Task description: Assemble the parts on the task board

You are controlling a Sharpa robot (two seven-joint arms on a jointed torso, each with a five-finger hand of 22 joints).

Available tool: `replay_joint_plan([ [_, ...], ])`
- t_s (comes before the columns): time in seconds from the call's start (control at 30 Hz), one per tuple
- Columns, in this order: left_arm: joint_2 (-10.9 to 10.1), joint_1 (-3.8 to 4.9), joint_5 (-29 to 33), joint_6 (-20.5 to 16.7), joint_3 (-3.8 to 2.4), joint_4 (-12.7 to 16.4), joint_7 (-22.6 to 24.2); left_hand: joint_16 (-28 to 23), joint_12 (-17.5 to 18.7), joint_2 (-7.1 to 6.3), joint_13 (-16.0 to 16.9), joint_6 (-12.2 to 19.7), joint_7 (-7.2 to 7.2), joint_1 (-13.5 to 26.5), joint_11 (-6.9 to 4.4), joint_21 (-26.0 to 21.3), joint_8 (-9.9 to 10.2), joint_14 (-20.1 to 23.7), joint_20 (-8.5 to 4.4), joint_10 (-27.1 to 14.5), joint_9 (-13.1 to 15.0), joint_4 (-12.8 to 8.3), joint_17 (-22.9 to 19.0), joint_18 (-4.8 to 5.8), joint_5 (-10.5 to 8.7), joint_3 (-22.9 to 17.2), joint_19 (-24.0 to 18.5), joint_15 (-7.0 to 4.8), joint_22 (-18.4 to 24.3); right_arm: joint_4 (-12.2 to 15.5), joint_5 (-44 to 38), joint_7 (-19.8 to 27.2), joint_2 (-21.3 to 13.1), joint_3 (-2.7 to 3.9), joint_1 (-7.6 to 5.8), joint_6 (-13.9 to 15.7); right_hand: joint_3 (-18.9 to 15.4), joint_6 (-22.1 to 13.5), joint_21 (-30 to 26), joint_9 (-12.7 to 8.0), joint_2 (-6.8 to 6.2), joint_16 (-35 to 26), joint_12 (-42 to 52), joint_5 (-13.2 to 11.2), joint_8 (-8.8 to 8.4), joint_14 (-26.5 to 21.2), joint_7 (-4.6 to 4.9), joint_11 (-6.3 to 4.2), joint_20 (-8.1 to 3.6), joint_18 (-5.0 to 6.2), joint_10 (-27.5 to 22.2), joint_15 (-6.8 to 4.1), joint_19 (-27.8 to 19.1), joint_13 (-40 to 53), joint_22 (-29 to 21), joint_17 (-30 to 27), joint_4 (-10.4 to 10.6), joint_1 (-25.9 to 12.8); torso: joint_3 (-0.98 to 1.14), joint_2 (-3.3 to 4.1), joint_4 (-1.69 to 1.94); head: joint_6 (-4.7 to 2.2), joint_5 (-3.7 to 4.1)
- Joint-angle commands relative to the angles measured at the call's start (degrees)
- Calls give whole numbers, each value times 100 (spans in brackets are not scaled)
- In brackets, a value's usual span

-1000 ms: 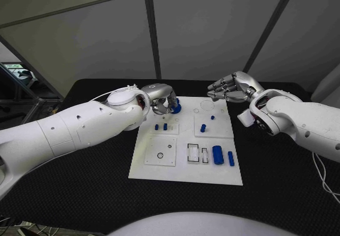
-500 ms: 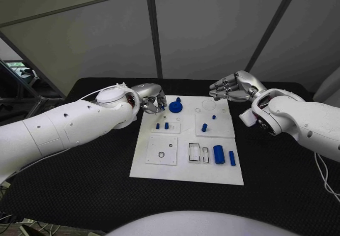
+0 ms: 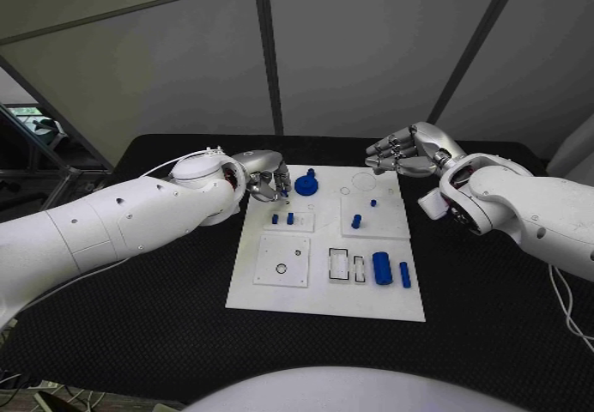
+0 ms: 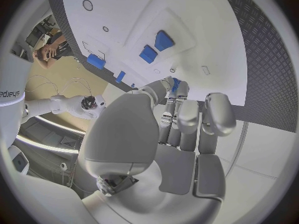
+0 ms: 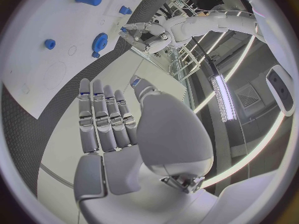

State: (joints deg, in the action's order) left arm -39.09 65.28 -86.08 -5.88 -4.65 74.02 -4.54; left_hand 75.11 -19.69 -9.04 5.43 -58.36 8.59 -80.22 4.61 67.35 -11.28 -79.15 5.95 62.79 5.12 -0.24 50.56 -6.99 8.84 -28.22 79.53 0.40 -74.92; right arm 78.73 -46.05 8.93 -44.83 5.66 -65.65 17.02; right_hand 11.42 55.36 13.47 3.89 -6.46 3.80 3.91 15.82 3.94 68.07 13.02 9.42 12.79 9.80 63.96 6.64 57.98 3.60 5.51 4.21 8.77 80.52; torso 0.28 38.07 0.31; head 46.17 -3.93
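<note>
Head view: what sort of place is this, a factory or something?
More likely a robotics lab or test cell: a white task board with small blue parts lies on a black table, with plain grey panels behind.

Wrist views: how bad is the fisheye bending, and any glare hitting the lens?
Left wrist view: the task board edges curve strongly toward the circle's rim; no glare, and the left hand reads sharp. Right wrist view: a bright ceiling strip light glares beside the right hand, and straight room lines bow around it. Head view: even light, board edges straight.
</note>
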Motion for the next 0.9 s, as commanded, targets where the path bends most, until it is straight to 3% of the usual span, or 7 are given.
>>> replay_joint_plan([
  [0.03,29,5,48,99,-4,-30,50,26,33,-1,6,-36,-5,41,-2,-20,22,-19,8,41,-6,24,-7,174,-39,3,-22,-20,-73,4,-9,37,12,5,-8,-26,-5,-46,-28,0,64,-12,3,34,-13,-44,-2,-6,-12,73,-51,-7,37,2,-7,-8,-14,15,2,1,-5,7,-1],
  [0.9,213,-18,47,311,17,-281,72,15,52,8,7,-35,-7,34,-4,-36,36,-7,5,44,-9,19,-45,171,-34,-4,-29,-21,-66,14,-9,41,30,5,-8,-37,-5,-46,-28,0,64,-12,3,34,-13,-44,-2,-6,-12,73,-51,-7,37,2,-7,-8,-14,15,0,-1,2,48,17],
])
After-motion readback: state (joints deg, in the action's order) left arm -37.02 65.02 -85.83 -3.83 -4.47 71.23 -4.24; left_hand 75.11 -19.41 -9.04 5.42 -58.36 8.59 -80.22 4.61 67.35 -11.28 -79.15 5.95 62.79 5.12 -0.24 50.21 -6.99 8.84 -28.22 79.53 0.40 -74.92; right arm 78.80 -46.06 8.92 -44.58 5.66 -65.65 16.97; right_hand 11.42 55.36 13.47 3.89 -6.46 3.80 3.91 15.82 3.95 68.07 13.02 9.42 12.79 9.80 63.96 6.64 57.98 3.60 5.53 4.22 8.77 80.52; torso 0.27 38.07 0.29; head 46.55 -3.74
